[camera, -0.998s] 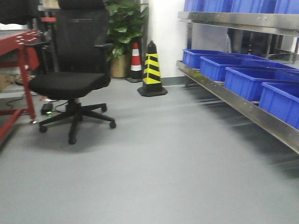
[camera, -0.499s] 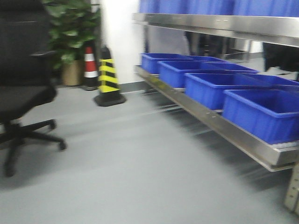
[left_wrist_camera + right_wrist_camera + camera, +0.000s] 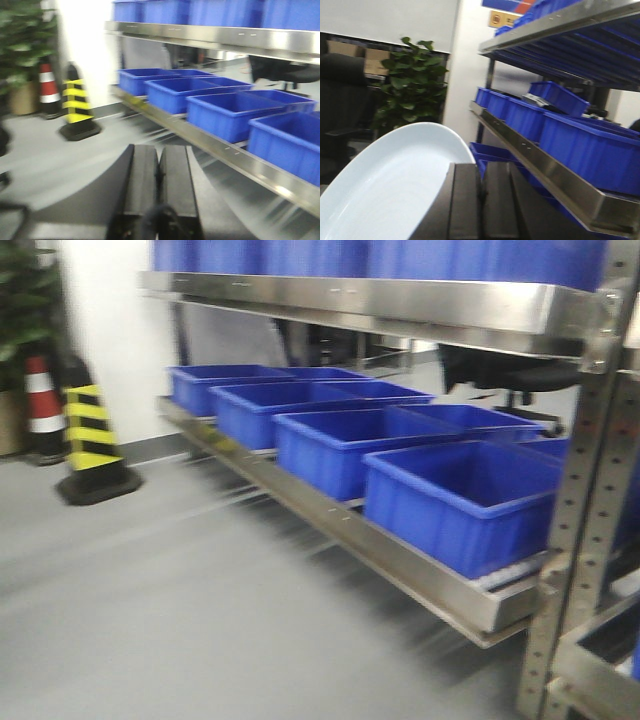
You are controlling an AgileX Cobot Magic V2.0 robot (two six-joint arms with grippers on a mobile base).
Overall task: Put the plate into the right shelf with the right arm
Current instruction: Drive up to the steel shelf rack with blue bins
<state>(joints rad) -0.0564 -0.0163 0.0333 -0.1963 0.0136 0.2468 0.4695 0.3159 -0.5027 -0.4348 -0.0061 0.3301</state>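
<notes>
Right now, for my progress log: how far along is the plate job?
Done: the plate looks picked up, held at the right gripper. In hand: the shelf with its blue bins is close in the front view. To do: the plate is not yet on any ledge.

The front view faces the shelf [image 3: 400, 305] obliquely from low and to its left, while both wrist views look along it, nearer.
</notes>
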